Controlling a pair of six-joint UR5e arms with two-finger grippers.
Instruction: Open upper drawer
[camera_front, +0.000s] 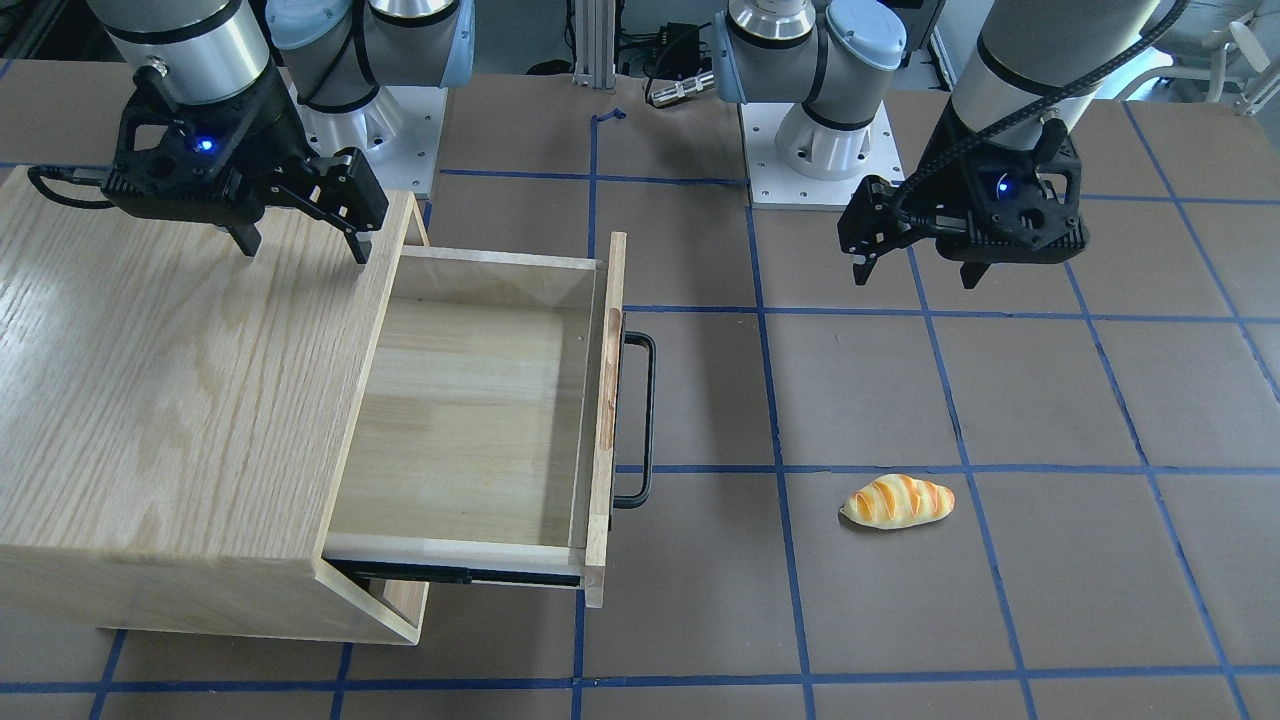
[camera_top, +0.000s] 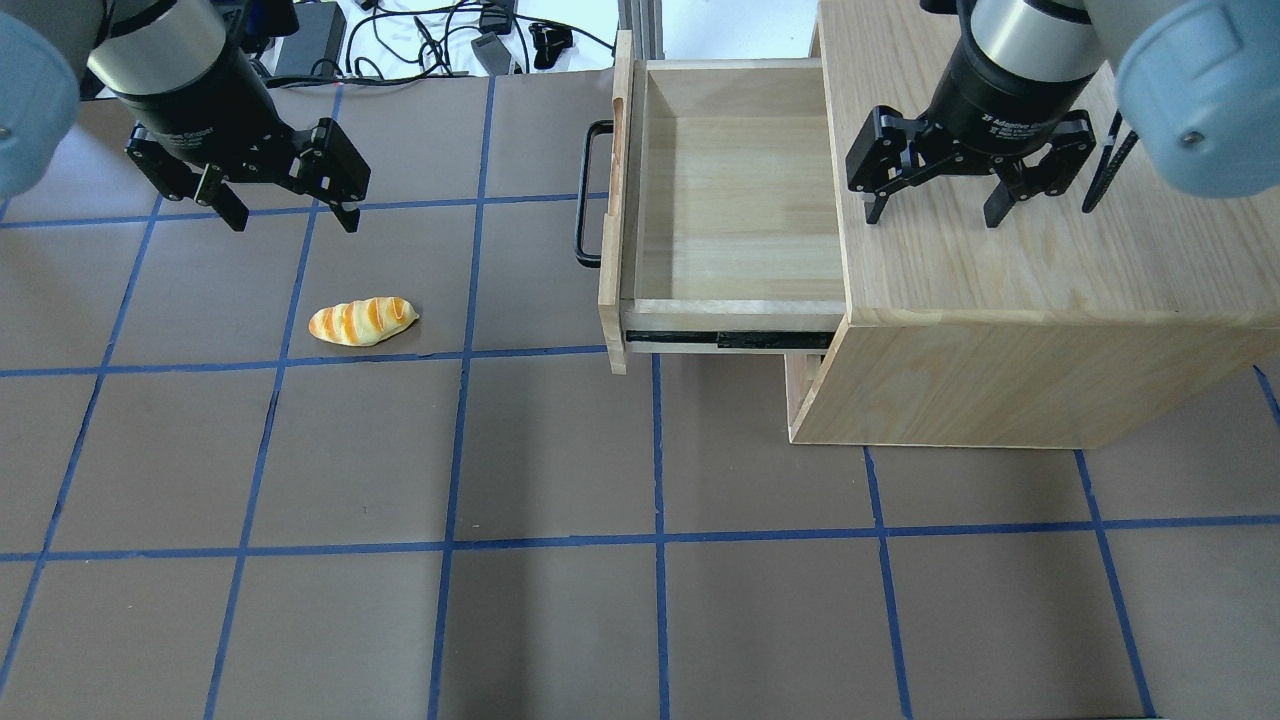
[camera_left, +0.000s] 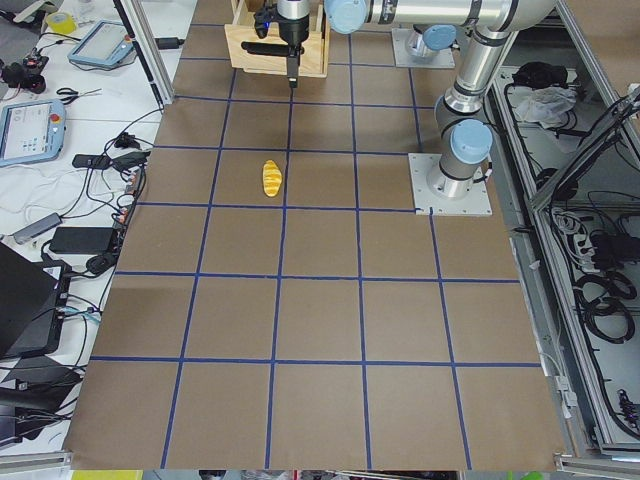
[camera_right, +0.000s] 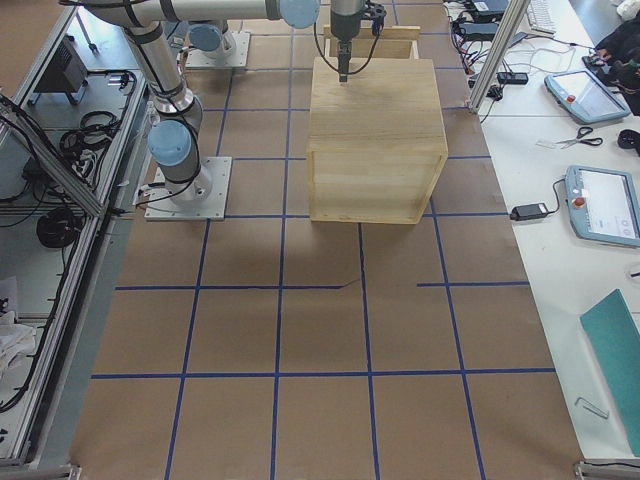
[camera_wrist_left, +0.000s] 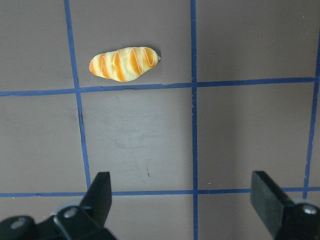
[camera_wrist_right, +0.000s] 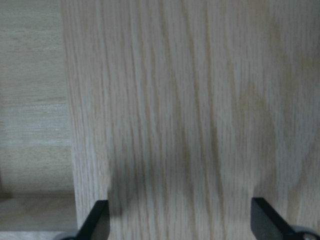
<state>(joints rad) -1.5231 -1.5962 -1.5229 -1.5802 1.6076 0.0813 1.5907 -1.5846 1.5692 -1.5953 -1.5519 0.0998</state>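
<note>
Closest in, brown table crossed with blue tape lines. A little further out, a striped bread roll lying flat, well apart from the cabinet and no part of this job.

Further out again, and here's the one to watch: the upper drawer, pulled a long way out of the cabinet toward the robot's left. Black slide rail bared along its side, plain wood floor showing inside, black bar handle out front with nothing gripping it.

Looks like job done, or as good as. Hard to say whether any travel remains on that rail.

At about the same depth, left gripper hanging over the table beyond the roll, jaws spread wide, holding nothing. Right gripper poised above the cabinet top just behind the drawer opening, jaws likewise wide apart and carrying nothing, clear of the wood as far as can be told.

Left to do, on this reading: little or nothing beyond keeping both arms away from the handle
</note>
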